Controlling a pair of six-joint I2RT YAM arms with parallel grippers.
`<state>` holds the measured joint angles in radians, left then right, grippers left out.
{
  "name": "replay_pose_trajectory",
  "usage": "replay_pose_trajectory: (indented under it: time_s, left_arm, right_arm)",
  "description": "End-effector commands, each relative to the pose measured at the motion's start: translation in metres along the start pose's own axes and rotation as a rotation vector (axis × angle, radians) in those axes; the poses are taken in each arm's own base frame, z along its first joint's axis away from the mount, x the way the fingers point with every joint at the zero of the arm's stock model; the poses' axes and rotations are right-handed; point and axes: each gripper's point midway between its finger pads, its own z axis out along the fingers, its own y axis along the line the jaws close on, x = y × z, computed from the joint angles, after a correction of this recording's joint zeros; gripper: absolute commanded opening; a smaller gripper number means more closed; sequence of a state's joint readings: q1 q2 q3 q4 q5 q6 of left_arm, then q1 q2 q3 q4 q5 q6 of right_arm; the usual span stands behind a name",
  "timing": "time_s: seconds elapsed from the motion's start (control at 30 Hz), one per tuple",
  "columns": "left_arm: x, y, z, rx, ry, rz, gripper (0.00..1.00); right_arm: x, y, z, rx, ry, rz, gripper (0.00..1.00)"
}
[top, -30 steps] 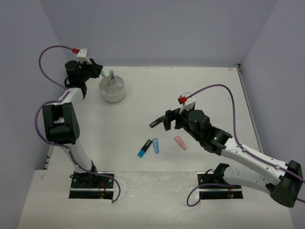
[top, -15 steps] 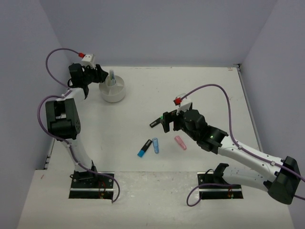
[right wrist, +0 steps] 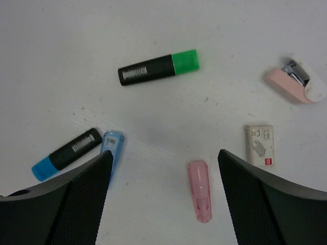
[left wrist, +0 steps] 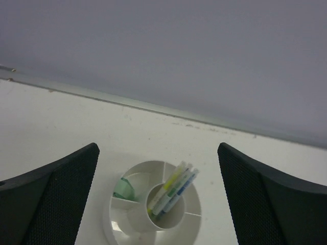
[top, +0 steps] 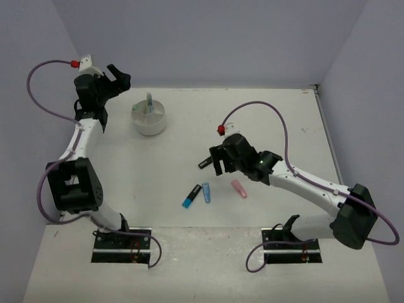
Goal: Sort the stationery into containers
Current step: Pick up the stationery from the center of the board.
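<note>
The white tub (top: 150,129) stands at the back left. In the left wrist view the tub's (left wrist: 204,204) centre cup holds three thin pens (left wrist: 173,188), and a green piece (left wrist: 124,189) lies in a side compartment. My left gripper (left wrist: 157,153) hangs open and empty, up and back from the tub; the top view has this left gripper (top: 120,74) beyond the tub's left side. My right gripper (right wrist: 163,161) is open above the table, over a pink item (right wrist: 199,198). Around it lie a green highlighter (right wrist: 158,68), a blue highlighter (right wrist: 66,154) and a light blue item (right wrist: 111,148).
A pink stapler-like piece (right wrist: 295,84) and a tan boxed eraser (right wrist: 259,146) lie right of the right gripper. In the top view the blue highlighter (top: 191,196), light blue item (top: 206,192) and pink item (top: 238,189) sit mid-table, the green highlighter (top: 205,163) by the right gripper (top: 216,161).
My left gripper has opened and drawn up and to the left, away from the tub. My right gripper has come down over the loose items, its jaws slightly narrower.
</note>
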<state>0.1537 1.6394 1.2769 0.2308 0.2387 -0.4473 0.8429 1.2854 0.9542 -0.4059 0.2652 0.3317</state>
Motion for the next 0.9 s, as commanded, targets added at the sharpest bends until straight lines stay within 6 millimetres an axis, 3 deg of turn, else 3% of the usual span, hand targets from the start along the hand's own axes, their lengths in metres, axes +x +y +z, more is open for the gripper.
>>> replay_pose_trajectory:
  time_s: [0.0,0.07,0.13,0.27,0.37,0.53,0.73,0.87]
  left_arm:
    - [-0.046,-0.025,-0.071,-0.144,-0.063,-0.37,1.0]
    - [-0.029,-0.044,-0.103,-0.083,-0.041,-0.397,1.0]
    - [-0.009,-0.075,-0.123,-0.021,-0.021,-0.328,1.0]
    - [0.034,-0.108,-0.154,0.116,0.086,-0.159,1.0]
    - [0.076,-0.101,-0.171,0.15,0.174,-0.107,1.0]
    - [0.101,-0.095,-0.19,0.179,0.249,-0.026,1.0]
    - [0.103,-0.101,-0.209,0.226,0.233,-0.016,1.0]
    - [0.108,-0.106,-0.214,0.266,0.245,-0.014,1.0]
  right_arm:
    - [0.069,0.006,-0.003,0.043,0.35,0.071,0.75]
    - [0.083,0.019,0.0,0.06,0.39,0.104,0.73]
    - [0.091,0.035,0.003,0.053,0.391,0.124,0.72]
    - [0.108,0.071,0.014,0.005,0.386,0.14,0.69]
    - [0.119,0.088,0.025,0.001,0.397,0.135,0.65]
    - [0.136,0.087,0.047,0.083,0.446,0.108,0.62]
    - [0.148,0.082,0.064,0.122,0.458,0.08,0.53]
    - [0.151,0.075,0.073,0.128,0.477,0.08,0.4]
